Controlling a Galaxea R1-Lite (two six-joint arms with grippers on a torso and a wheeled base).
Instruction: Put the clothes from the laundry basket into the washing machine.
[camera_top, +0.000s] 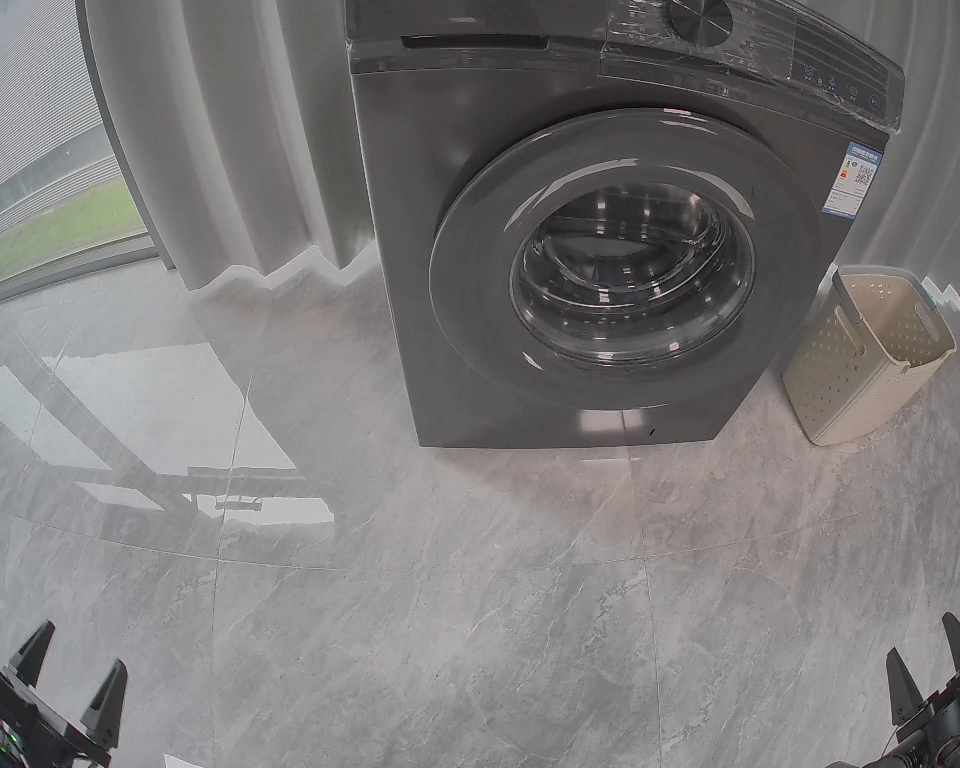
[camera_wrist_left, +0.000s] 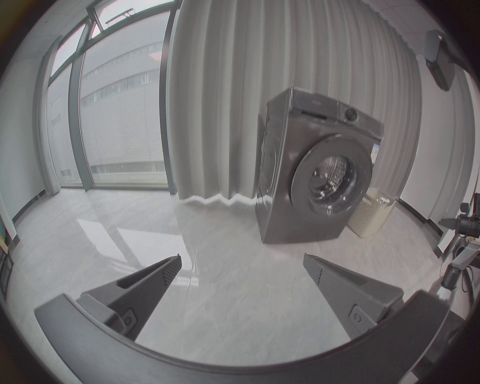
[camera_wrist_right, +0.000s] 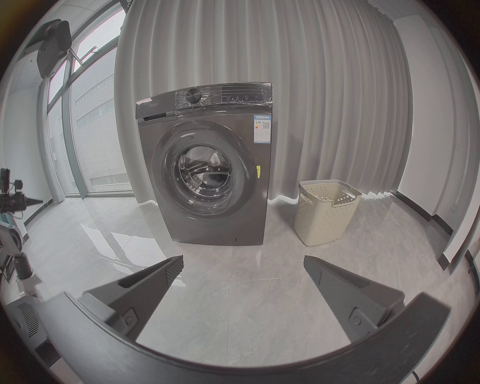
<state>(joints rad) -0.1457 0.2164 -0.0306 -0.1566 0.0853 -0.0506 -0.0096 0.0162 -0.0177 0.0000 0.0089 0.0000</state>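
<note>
Right of the washing machine (camera_top: 600, 265), laundry basket (camera_top: 866, 356), contents unclear

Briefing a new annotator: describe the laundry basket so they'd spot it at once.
Find the big grey front-loading washing machine standing before the white curtain. On the tiled floor beside it, on the robot's right, is the laundry basket. Unlike the dark machine, it is small and cream-coloured, with perforated walls and an open top.
</note>
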